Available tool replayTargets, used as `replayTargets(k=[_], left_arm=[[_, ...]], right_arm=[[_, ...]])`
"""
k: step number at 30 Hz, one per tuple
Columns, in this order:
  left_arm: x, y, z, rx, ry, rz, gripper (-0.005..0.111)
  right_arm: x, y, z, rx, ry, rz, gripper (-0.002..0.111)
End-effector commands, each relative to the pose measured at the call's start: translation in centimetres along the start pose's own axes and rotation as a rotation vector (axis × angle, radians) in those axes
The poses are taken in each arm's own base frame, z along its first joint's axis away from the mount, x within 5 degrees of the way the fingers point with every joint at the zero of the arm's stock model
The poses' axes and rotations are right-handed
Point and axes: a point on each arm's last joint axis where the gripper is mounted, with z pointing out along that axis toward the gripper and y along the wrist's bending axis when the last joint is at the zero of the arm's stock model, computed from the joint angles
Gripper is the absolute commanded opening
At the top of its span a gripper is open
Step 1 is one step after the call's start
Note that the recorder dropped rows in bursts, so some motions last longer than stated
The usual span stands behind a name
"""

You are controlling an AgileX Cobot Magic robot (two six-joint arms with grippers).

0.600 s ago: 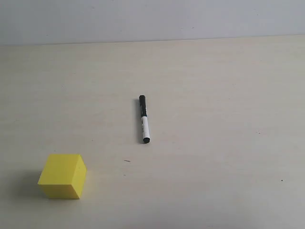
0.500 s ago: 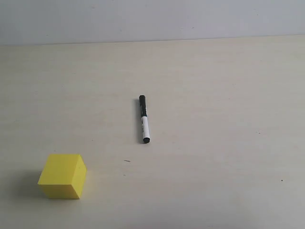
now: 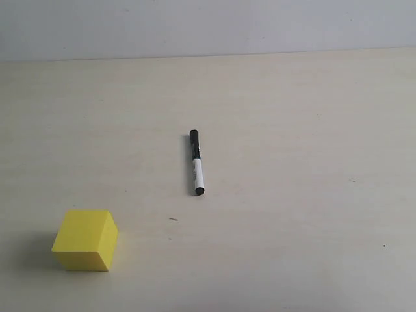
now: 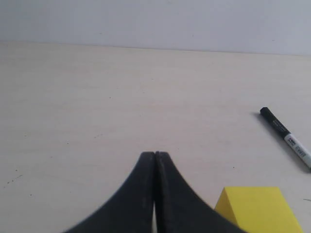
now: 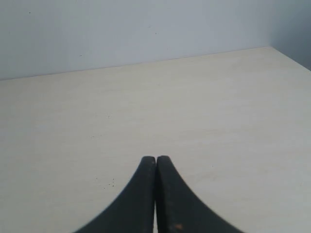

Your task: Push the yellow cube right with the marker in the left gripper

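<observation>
The marker point(image 3: 196, 162), white barrel with black cap and black end, lies loose on the pale table near the middle of the exterior view; it also shows as the marker point(image 4: 286, 139) in the left wrist view. The yellow cube point(image 3: 86, 239) rests at the front left, and a corner of the yellow cube point(image 4: 257, 209) appears beside the left fingers. My left gripper point(image 4: 155, 154) is shut with nothing between its fingers, apart from both objects. My right gripper point(image 5: 156, 158) is shut and empty over bare table. Neither arm appears in the exterior view.
The pale wooden table point(image 3: 292, 130) runs back to a light grey wall point(image 3: 208, 26). A table corner point(image 5: 270, 47) and side edge show in the right wrist view. A few small dark specks point(image 3: 173, 220) mark the surface.
</observation>
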Motion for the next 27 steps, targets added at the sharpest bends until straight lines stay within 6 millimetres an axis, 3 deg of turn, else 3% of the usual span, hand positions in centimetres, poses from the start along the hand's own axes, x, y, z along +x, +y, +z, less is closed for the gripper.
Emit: replayTargets(k=[1, 10, 27], left_arm=[[-0.1, 0.0, 0.0, 0.005, -0.014, 0.006, 0.000], [-1.3, -0.1, -0.1, 0.011, -0.150, 0.002, 0.000], [-1.0, -0.1, -0.1, 0.013, -0.117, -0.006, 0.000]], right_arm=[[0.1, 0.0, 0.0, 0.003, -0.010, -0.004, 0.000], [0.1, 0.0, 0.0, 0.003, -0.010, -0.004, 0.000], [0.1, 0.0, 0.0, 0.003, -0.010, -0.004, 0.000]])
